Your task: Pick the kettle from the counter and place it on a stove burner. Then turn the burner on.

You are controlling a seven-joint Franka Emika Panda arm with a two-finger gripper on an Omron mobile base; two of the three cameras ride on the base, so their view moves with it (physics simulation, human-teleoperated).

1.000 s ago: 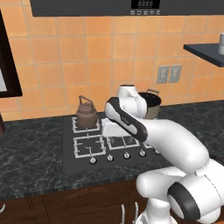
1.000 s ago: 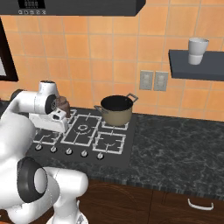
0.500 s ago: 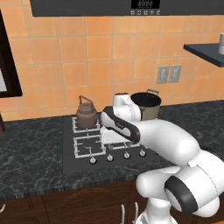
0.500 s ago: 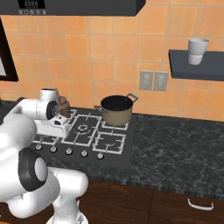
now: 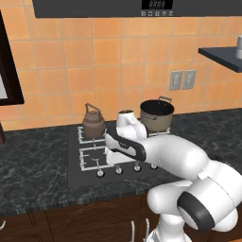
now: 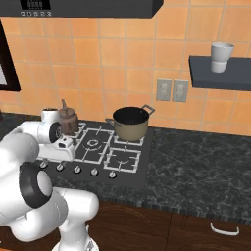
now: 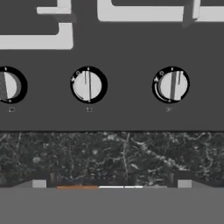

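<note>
The small brown-copper kettle (image 5: 93, 124) (image 6: 67, 120) stands upright on the back-left stove burner (image 5: 88, 136) of the black cooktop (image 5: 75, 172). My hand (image 6: 63, 145) hangs low over the cooktop's front strip, in front of the kettle and apart from it. In the hand view my gripper (image 7: 111, 183) is open with nothing between its fingertips (image 7: 39, 183). It points down at the row of silver knobs, with the middle knob (image 7: 89, 84) just ahead of it. The dark marbled counter (image 7: 122, 155) shows below the knobs.
An olive stockpot (image 5: 157, 116) (image 6: 130, 122) sits on the back-right burner. The silver knobs (image 5: 118, 170) (image 6: 77, 169) line the cooktop's front edge. A white cup (image 6: 221, 50) stands on a wall shelf at the right. A hood hangs above the stove.
My arm has lowered and swung forward, bringing the hand down from above the grates toward the front knobs. The kettle and the stockpot have stayed put.
</note>
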